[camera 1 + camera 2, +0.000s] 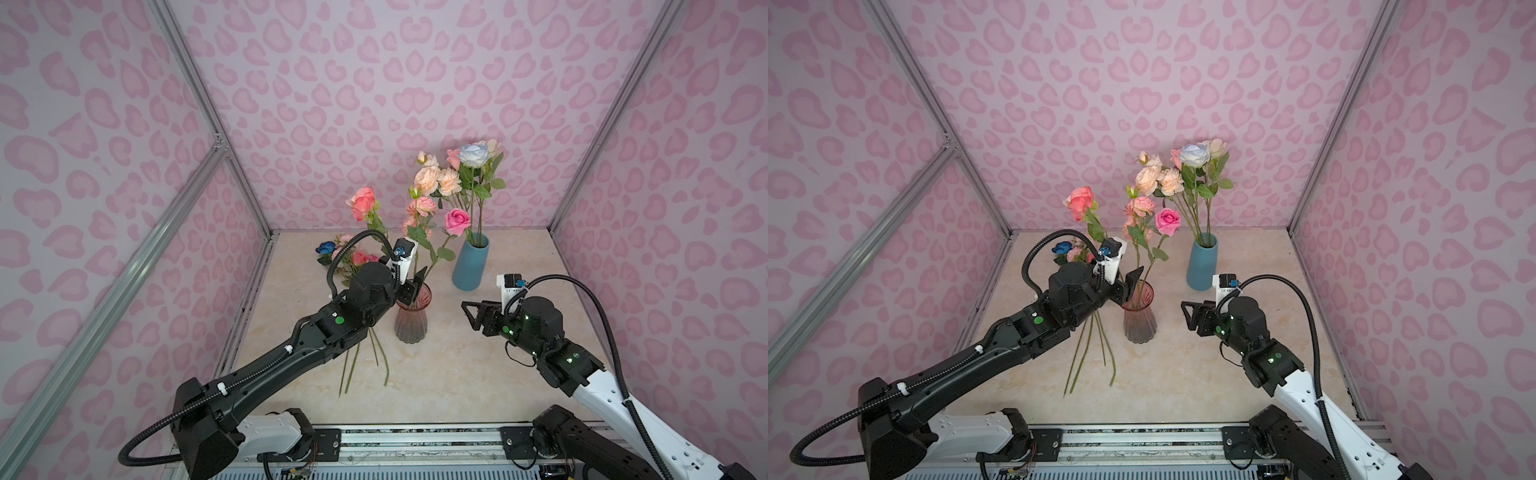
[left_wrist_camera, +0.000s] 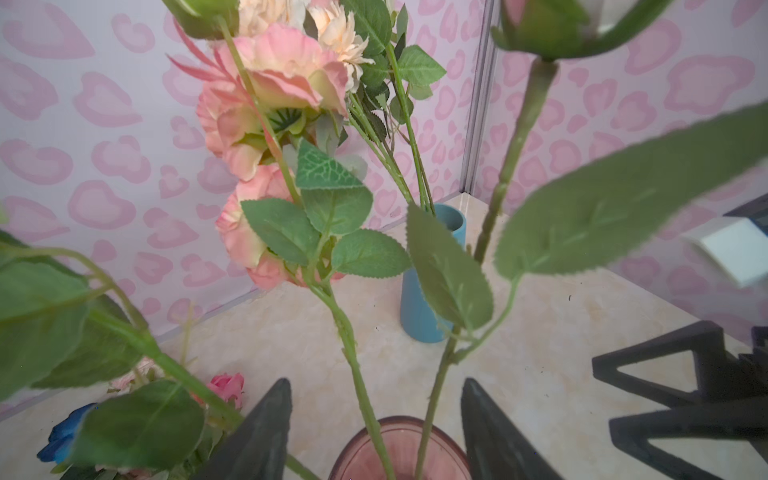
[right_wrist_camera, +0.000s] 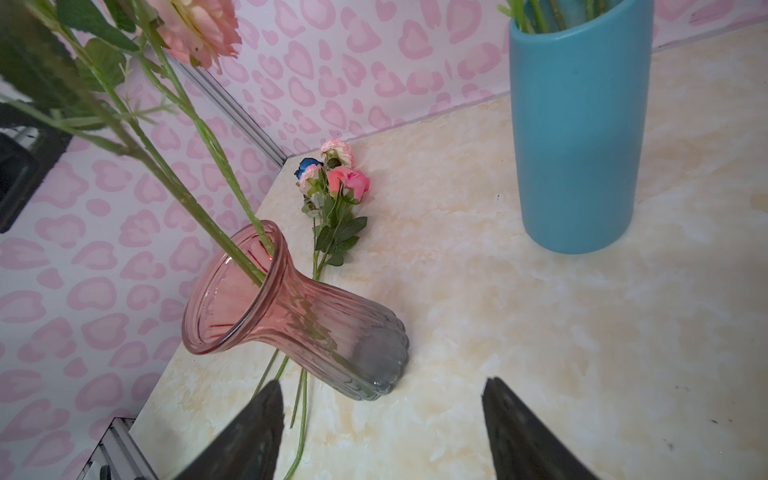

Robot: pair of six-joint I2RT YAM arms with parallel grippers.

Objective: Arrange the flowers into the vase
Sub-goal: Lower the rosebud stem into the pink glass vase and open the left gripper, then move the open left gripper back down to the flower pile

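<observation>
A pink glass vase (image 1: 412, 320) (image 1: 1139, 320) (image 3: 291, 307) stands mid-table with flowers in it: a pink rose (image 1: 457, 221), a ruffled pink bloom (image 1: 422, 206) and a coral rose (image 1: 363, 203). My left gripper (image 1: 415, 286) (image 1: 1129, 291) (image 2: 375, 381) hovers open at the vase mouth. Two green stems (image 2: 357, 374) pass loosely between its fingers, touching neither. A third stem runs outside one finger. My right gripper (image 1: 469, 316) (image 1: 1185, 316) (image 3: 383, 381) is open and empty, low to the right of the pink vase.
A blue vase (image 1: 470, 264) (image 1: 1202, 262) (image 3: 577, 145) at the back holds peach and pale blue blooms (image 1: 473, 154). Loose flowers (image 1: 360, 257) (image 3: 336, 178), one deep blue (image 1: 325, 248), lie at the back left, their stems (image 1: 349, 370) running under my left arm toward the front.
</observation>
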